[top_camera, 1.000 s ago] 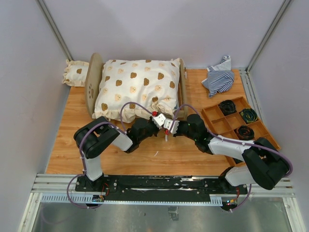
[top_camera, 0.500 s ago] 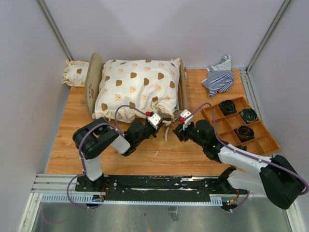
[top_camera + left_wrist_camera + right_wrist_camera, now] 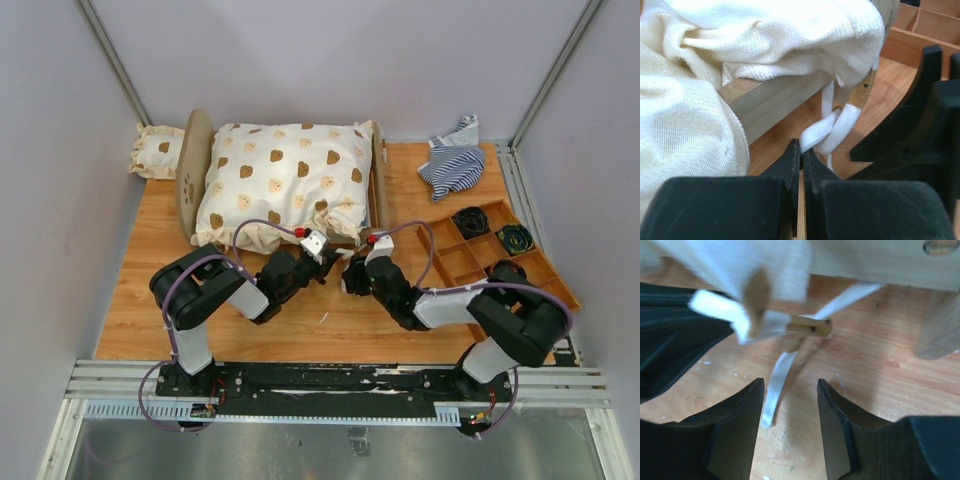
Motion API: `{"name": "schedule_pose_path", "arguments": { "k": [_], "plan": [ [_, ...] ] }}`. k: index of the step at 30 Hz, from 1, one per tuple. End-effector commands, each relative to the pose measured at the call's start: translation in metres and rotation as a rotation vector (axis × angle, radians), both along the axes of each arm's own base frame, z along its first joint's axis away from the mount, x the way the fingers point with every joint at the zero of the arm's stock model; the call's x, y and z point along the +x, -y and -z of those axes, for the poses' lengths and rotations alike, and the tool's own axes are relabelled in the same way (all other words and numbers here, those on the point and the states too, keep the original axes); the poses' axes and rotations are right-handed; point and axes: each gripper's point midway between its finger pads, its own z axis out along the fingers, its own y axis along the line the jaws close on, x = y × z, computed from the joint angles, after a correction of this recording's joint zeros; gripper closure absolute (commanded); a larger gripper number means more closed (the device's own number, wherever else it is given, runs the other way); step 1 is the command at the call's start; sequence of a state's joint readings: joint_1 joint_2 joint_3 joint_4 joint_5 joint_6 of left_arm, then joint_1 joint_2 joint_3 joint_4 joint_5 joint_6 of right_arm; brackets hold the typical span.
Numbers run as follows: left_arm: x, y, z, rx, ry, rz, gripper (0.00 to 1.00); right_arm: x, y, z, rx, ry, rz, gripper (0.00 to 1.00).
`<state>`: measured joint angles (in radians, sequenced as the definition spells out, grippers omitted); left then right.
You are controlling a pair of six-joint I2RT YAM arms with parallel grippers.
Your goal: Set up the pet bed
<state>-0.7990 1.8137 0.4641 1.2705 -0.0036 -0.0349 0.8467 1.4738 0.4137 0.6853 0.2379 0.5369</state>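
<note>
Your left pincer [image 3: 801,151] is clamped on the white tie [image 3: 835,129] hanging at the pet bed [image 3: 190,185] corner. Your right pincer [image 3: 790,385] gapes, gripping nothing. The bed sits far-left on the tabletop [image 3: 140,290], bear-print cushion [image 3: 285,175] on top.

Count on the table [image 3: 150,300]
One pet bed [image 3: 192,180], two bear-print cushions [image 3: 290,180], one striped cloth [image 3: 452,165], one wooden tray [image 3: 550,288], three dark coils [image 3: 467,220].
</note>
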Motion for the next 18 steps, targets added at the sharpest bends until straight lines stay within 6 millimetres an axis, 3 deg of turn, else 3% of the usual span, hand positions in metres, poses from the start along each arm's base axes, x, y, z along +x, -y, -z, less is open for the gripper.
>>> {"name": "schedule_pose_path", "arguments": {
  "k": [1, 6, 13, 18],
  "plan": [
    [0.000, 0.000, -0.018, -0.060, 0.029, -0.005, 1.00, 0.025, -0.008, -0.006, 0.098, 0.023, 0.183, 0.52],
    [0.006, -0.008, -0.019, -0.065, 0.023, -0.061, 1.00, 0.033, -0.014, -0.006, 0.098, 0.071, 0.185, 0.58],
    [0.008, -0.005, -0.025, -0.097, 0.014, -0.066, 1.00, 0.033, -0.018, 0.009, 0.110, 0.111, 0.149, 0.99],
    [0.008, -0.006, -0.025, -0.110, 0.001, -0.072, 1.00, 0.029, -0.018, 0.006, 0.132, 0.146, 0.121, 1.00]
  ]
}}
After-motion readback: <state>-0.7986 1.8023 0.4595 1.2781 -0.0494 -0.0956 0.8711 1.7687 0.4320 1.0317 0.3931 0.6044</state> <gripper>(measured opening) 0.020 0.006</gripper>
